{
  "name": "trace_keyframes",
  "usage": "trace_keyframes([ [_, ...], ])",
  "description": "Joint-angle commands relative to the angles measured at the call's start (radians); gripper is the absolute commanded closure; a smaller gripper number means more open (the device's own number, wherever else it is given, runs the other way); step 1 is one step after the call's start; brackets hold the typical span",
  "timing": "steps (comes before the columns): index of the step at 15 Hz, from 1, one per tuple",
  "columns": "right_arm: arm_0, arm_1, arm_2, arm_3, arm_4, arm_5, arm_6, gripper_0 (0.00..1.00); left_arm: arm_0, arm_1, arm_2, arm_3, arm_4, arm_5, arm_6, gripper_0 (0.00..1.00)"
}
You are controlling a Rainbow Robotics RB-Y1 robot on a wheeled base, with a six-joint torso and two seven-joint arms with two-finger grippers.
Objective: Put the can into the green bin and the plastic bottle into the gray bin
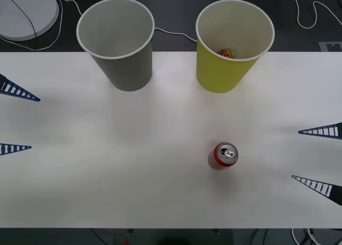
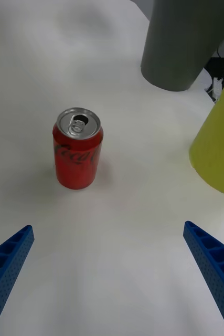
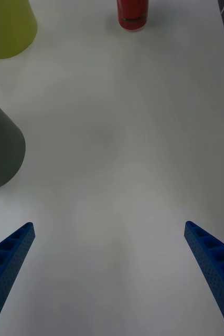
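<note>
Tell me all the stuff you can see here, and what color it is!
can: one, red with a silver top, upright on the table, in front of the green bin, on the robot's right side
green bin: one, yellow-green with a white rim, at the back of the table, right of the gray bin
orange thing: one, orange-yellow, inside the green bin
gray bin: one, gray with a white rim, at the back of the table
table: one, white
white disc: one, behind the table, far left
cables: white, behind the table
left gripper: one, blue fingers, open, left edge
right gripper: one, blue fingers, open, right edge, facing the can
</note>
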Motion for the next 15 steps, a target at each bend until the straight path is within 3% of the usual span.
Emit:
trace_keyframes([
  [1, -0.027, 0.002, 0.057, 0.092, -0.063, 0.000, 0.076, 0.00, 0.000, 0.000, 0.000, 0.000, 0.000, 0.000, 0.000, 0.00],
  [7, -0.106, 0.003, 0.209, 0.322, -0.235, -0.035, 0.247, 0.00, 0.000, 0.000, 0.000, 0.000, 0.000, 0.000, 0.000, 0.00],
  [11, -0.176, 0.040, 0.239, 0.453, -0.241, -0.116, 0.268, 0.00, 0.000, 0.000, 0.000, 0.000, 0.000, 0.000, 0.000, 0.00],
  [15, -0.189, 0.091, 0.258, 0.479, -0.241, -0.123, 0.263, 0.00, 0.000, 0.000, 0.000, 0.000, 0.000, 0.000, 0.000, 0.00],
])
